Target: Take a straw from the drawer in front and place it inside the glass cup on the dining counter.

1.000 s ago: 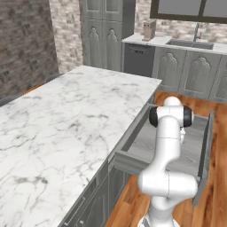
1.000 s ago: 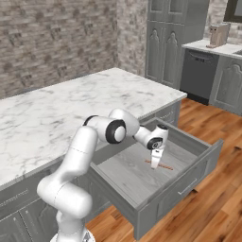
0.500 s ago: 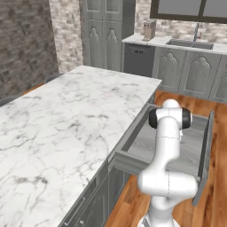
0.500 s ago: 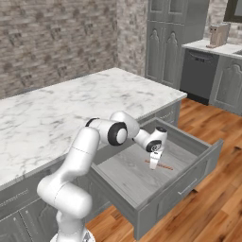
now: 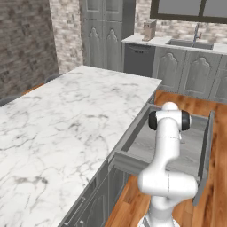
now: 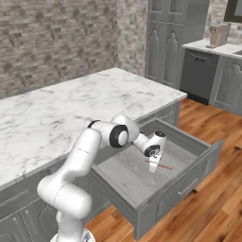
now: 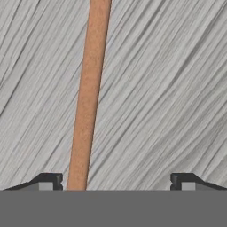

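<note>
The drawer (image 6: pixel 142 177) stands pulled out from the side of the marble desk (image 6: pixel 71 106), its grey floor bare but for the straw (image 6: pixel 159 164). The straw lies flat on that floor, about midway between the drawer's front panel and the desk, slanting across the wood grain.

The tool (image 6: pixel 153 166) is down inside the drawer, pointing at the floor directly over the straw. Its jaws are spread wide and nothing is held between them. In the hand view the two dark fingertips (image 7: pixel 48 179) sit far apart at the bottom, with the straw (image 7: pixel 88 95) running up between them as a reddish-brown bar, much nearer the left tip than the right one. Whether the tips touch the drawer floor cannot be told.

In the left base view the arm's upper joint hides the tool, and the drawer (image 5: pixel 204 150) opens behind it, next to the desk (image 5: pixel 66 128).

No label, brand or lettering can be read anywhere.
</note>
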Tool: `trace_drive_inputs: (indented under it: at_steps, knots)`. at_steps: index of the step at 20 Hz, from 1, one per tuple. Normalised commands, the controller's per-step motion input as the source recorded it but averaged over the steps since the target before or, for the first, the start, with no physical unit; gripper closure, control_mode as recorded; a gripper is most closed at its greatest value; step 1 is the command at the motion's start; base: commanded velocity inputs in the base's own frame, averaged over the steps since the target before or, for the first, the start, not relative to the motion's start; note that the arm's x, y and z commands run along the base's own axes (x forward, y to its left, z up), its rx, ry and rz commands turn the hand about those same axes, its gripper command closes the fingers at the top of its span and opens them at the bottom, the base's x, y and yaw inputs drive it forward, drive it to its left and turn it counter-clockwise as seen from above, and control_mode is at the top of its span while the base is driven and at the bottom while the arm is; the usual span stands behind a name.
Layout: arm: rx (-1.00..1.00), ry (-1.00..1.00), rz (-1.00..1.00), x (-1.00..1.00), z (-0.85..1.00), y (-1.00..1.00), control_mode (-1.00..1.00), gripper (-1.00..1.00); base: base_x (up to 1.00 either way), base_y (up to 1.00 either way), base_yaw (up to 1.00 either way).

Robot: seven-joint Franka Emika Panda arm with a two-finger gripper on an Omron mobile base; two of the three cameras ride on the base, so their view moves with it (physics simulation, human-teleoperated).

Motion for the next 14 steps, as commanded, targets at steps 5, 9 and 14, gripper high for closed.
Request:
trace_drive_inputs:
  at_steps: [5,9,14]
  knots:
    - [-0.03,-0.07,0.0,0.03,-0.16,0.0,-1.0,-1.0,0.0,0.0,0.0]
    - [-0.01,-0.03,0.0,0.08,-0.05,0.0,-1.0,-1.0,0.0,0.0,0.0]
    - [0.0,0.0,0.0,0.06,-0.26,0.0,-1.0,1.0,0.0,0.0,0.0]
